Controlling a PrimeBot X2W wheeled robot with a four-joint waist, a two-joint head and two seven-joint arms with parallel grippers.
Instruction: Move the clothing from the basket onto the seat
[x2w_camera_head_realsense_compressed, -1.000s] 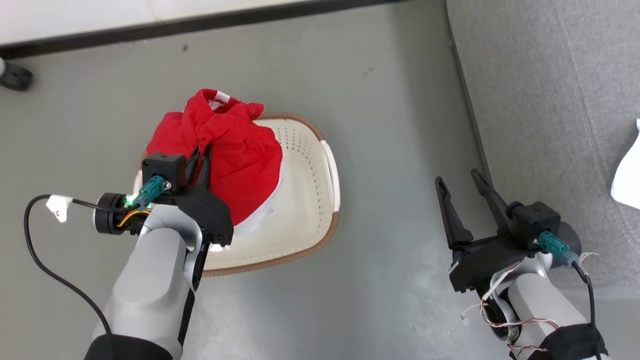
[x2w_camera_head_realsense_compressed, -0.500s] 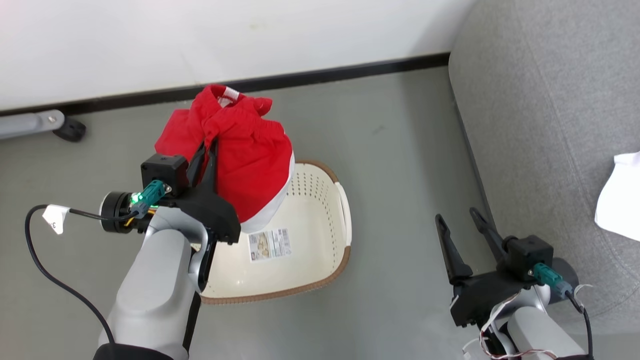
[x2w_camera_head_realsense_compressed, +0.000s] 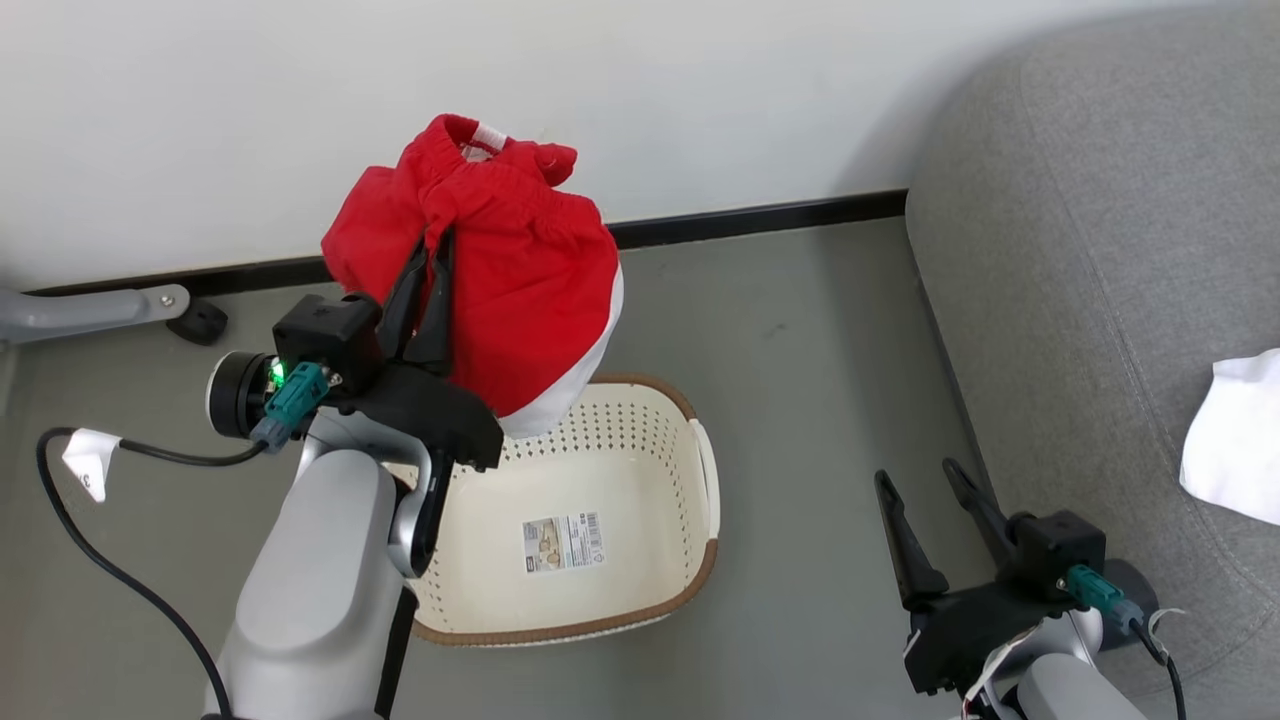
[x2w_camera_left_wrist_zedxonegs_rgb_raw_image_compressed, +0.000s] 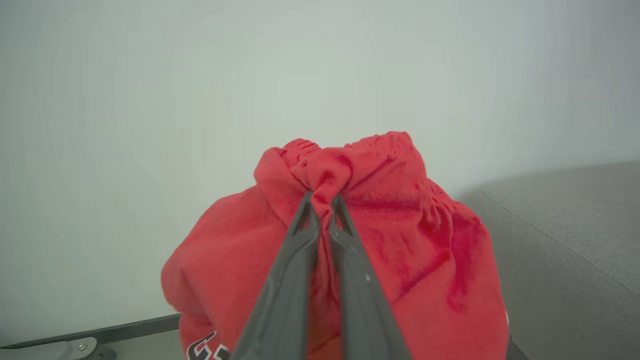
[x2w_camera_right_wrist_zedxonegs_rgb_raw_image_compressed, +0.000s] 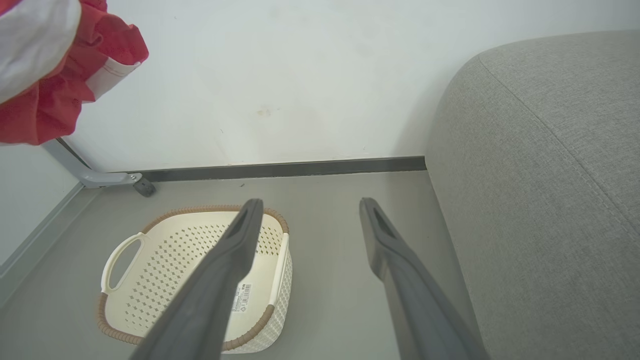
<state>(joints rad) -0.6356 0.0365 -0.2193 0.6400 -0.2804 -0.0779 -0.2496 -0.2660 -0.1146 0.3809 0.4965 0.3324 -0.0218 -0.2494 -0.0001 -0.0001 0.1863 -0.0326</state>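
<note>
My left gripper (x2w_camera_head_realsense_compressed: 432, 262) is shut on a bunched fold of the red clothing (x2w_camera_head_realsense_compressed: 520, 290), which hangs in the air well above the cream basket (x2w_camera_head_realsense_compressed: 700, 470). In the left wrist view both dark fingers (x2w_camera_left_wrist_zedxonegs_rgb_raw_image_compressed: 300, 240) pinch the red clothing (x2w_camera_left_wrist_zedxonegs_rgb_raw_image_compressed: 425, 250) at its gathered top. The basket (x2w_camera_right_wrist_zedxonegs_rgb_raw_image_compressed: 120, 250) stands on the floor with just a label sticker (x2w_camera_head_realsense_compressed: 563, 541) on its bottom. My right gripper (x2w_camera_head_realsense_compressed: 915, 478) is open and holds nothing, low beside the grey seat (x2w_camera_head_realsense_compressed: 1100, 250). A corner of the red and white clothing (x2w_camera_right_wrist_zedxonegs_rgb_raw_image_compressed: 50, 75) shows at the upper left of the right wrist view.
A white cloth (x2w_camera_head_realsense_compressed: 1235, 450) lies on the seat at the right. A white wall with a dark baseboard (x2w_camera_head_realsense_compressed: 760, 215) runs behind the basket. A grey wheeled leg (x2w_camera_head_realsense_compressed: 100, 310) stands at the far left.
The left gripper has lifted the red clothing up out of the basket, baring the basket floor and its label. The head view has tilted up toward the wall. The right gripper stays open.
</note>
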